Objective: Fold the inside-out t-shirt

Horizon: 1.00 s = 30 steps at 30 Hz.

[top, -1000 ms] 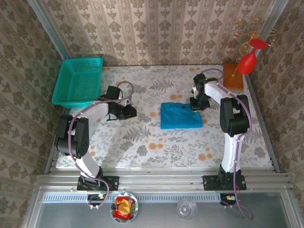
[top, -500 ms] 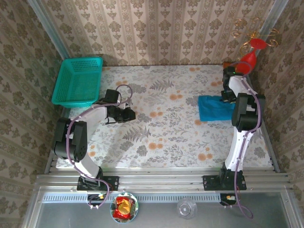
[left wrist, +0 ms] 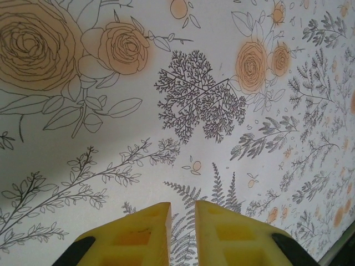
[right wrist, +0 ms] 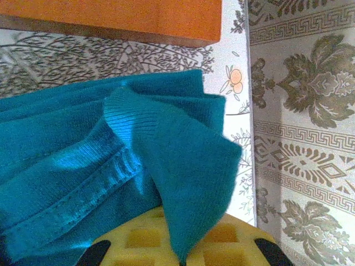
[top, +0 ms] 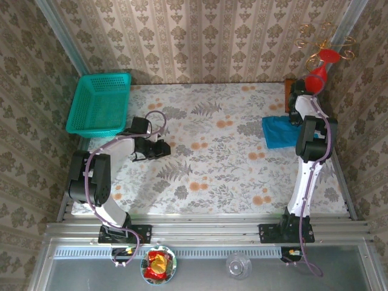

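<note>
The inside-out t-shirt (top: 279,131) is a flat, folded blue-teal rectangle at the table's far right side. My right gripper (top: 293,119) sits at its far right edge, close to the wall. In the right wrist view a fold of the t-shirt (right wrist: 83,144) comes out from between the yellow fingers of my right gripper (right wrist: 183,220), which is shut on it. My left gripper (top: 162,149) hovers low over bare tablecloth left of centre, far from the shirt. Its yellow fingers (left wrist: 147,233) stand a narrow gap apart around my left gripper (left wrist: 183,209), with nothing between them.
A teal mesh basket (top: 100,103) stands at the back left corner. An orange wooden board (right wrist: 111,16) lies just beyond the shirt, against the patterned wall (right wrist: 299,111). A red glass-shaped ornament (top: 318,76) hangs over the back right corner.
My right gripper has dragged the t-shirt from the table's middle to the far right, near the wall. The left gripper has drifted slightly toward the front of the table.
</note>
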Each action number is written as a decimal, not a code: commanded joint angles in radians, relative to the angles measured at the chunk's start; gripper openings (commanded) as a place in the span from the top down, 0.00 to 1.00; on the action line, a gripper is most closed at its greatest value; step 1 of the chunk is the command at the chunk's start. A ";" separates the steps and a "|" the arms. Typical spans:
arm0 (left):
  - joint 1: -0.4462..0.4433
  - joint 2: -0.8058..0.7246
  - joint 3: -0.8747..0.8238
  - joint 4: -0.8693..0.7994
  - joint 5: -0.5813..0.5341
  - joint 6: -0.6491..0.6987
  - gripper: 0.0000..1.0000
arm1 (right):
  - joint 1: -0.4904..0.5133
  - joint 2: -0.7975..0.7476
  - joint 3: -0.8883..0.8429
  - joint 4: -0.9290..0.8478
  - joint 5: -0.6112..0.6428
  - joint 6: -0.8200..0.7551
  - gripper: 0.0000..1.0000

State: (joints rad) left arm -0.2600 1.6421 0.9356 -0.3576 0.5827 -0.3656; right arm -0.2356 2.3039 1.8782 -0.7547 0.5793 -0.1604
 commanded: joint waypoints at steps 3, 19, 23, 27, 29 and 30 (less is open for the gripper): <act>0.008 -0.023 -0.010 -0.003 0.017 0.012 0.80 | -0.023 -0.008 -0.023 0.082 0.069 -0.008 1.00; 0.010 -0.054 0.014 -0.053 -0.004 0.026 0.80 | -0.040 -0.155 -0.124 0.213 0.113 0.077 0.40; 0.010 -0.059 0.018 -0.061 -0.008 0.027 0.80 | -0.047 -0.178 -0.116 0.213 0.099 0.085 0.39; 0.008 -0.058 0.019 -0.064 -0.012 0.025 0.80 | -0.058 -0.163 -0.099 0.213 0.067 0.101 0.41; 0.008 -0.062 0.015 -0.066 -0.017 0.026 0.80 | -0.063 -0.141 -0.086 0.211 0.065 0.111 0.44; 0.009 -0.061 0.013 -0.068 -0.018 0.027 0.80 | -0.065 -0.136 -0.086 0.212 0.064 0.114 0.47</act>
State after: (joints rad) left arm -0.2600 1.6051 0.9363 -0.3973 0.5751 -0.3649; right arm -0.2909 2.1551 1.7611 -0.5529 0.6468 -0.0837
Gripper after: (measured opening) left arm 0.197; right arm 0.542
